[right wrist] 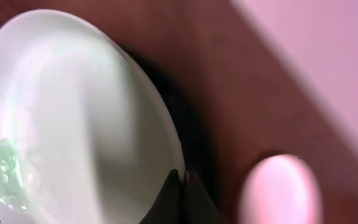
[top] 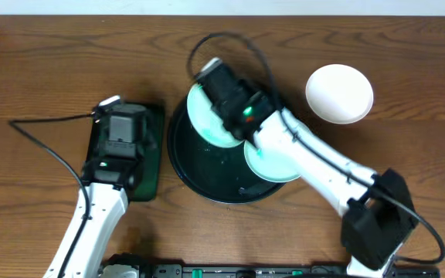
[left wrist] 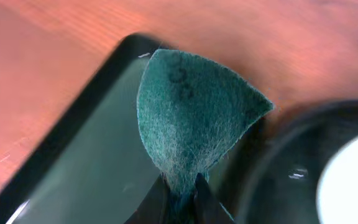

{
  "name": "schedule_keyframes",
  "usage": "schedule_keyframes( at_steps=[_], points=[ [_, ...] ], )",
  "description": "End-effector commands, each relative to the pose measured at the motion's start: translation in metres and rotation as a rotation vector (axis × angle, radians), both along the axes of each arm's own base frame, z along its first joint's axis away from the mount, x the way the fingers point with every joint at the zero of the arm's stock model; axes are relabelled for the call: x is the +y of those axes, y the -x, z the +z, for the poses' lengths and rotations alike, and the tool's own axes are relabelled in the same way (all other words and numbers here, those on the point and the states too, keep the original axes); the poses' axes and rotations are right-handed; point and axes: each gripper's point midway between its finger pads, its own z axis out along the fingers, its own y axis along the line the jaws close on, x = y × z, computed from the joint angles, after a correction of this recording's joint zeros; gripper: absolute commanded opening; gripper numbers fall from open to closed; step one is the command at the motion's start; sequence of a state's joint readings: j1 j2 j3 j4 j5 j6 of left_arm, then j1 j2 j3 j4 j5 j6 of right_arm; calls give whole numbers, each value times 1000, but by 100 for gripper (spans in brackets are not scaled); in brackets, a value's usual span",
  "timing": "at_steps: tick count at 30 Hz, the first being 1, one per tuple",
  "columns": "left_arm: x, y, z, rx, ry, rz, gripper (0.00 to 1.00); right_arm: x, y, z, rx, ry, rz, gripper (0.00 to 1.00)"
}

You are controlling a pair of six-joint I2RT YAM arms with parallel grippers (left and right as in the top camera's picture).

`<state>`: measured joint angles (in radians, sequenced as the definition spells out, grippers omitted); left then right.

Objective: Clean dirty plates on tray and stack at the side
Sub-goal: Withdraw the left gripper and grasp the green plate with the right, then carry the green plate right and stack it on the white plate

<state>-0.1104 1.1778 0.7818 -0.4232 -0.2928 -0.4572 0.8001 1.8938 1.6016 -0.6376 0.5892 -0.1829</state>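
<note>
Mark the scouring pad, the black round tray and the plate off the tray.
scouring pad (left wrist: pixel 191 115): left wrist view, middle of pad.
tray (top: pixel 204 167): overhead view, bare floor.
side plate (top: pixel 339 93): overhead view, centre.

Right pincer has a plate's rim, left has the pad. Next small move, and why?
Probably swing the left pincer with its green pad right, toward the plate the right pincer pinches by its rim: a green smear shows on it, and the pad hangs over the rectangular tray.

Plates on tray partly hidden under right arm, plate blurred in right wrist view, cut off in left
</note>
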Motion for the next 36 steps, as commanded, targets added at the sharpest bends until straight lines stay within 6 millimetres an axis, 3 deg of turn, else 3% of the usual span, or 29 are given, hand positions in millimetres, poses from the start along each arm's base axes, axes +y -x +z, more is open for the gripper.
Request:
schedule_keyframes(
  at_steps=[1,12,23,25,28,30,36],
  points=[
    [17,7,-1,13,19,71,8,-15,2,53,-212,265,-33,1],
    [25,16,-11,56,73,94,8,4,20,111,-438,518,-57,1],
    [25,16,-11,59,73,94,7,2,17,113,-449,491,-76,1],
    [25,16,-11,59,73,94,7,5,15,107,-439,422,-74,1],
    [25,17,-11,59,73,94,8,16,6,64,-264,249,61,1],
    [25,17,-12,61,73,94,7,13,-4,39,-133,89,90,1],
    [25,21,-15,83,72,95,8,-44,-42,1,235,-455,7,1]
  ],
)
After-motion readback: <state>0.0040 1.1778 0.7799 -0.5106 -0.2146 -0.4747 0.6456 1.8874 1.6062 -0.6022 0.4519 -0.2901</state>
